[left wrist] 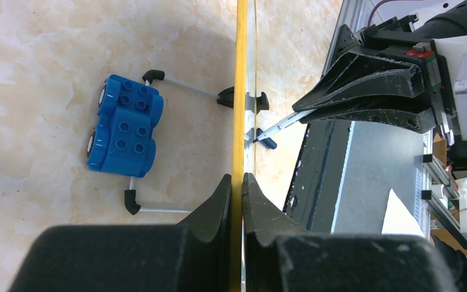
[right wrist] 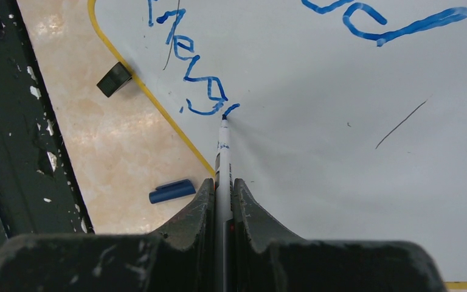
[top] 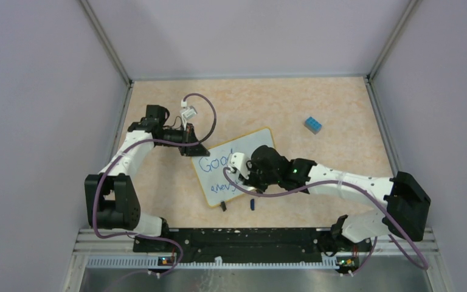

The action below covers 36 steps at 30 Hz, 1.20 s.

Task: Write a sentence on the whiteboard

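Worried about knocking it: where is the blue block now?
In the top view, the blue block sits on the table, right side, beyond the whiteboard and its far right corner, apart from it.

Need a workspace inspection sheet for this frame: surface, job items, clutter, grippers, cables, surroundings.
Surface: beige marbled tabletop, no spills seen.
Job's things: whiteboard mid-table; sentence in blue, two lines; marker tip touching the board at the second line's end.
Clutter: blue block beyond the board, apart from it; blue cap on the table beside the board's rim.
Grippers: left gripper shut on the whiteboard's yellow rim; right gripper shut on the marker.
Cables: purple cable loops on both arms.
Surroundings: grey walls; black rail.
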Available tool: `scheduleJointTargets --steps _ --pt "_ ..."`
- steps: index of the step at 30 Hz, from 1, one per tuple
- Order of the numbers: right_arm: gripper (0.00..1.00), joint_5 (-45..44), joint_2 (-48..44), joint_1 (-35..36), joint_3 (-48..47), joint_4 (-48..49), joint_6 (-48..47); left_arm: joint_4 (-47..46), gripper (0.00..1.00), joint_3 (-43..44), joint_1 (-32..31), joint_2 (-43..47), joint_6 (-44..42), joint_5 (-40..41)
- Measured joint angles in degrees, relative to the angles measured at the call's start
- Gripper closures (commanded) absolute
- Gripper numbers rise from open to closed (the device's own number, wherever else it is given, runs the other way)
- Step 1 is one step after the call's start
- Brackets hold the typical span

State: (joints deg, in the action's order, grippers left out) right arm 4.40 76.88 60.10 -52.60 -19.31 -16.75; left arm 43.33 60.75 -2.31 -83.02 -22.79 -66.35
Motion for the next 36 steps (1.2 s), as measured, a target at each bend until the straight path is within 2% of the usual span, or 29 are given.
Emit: scheduleJointTargets --steps 36 --pt "1.00 0.5 -1.0 -2.2 0.0 -0.5 0.4 0.0 1.00 0.0 0.0 0.0 0.0 0.2"
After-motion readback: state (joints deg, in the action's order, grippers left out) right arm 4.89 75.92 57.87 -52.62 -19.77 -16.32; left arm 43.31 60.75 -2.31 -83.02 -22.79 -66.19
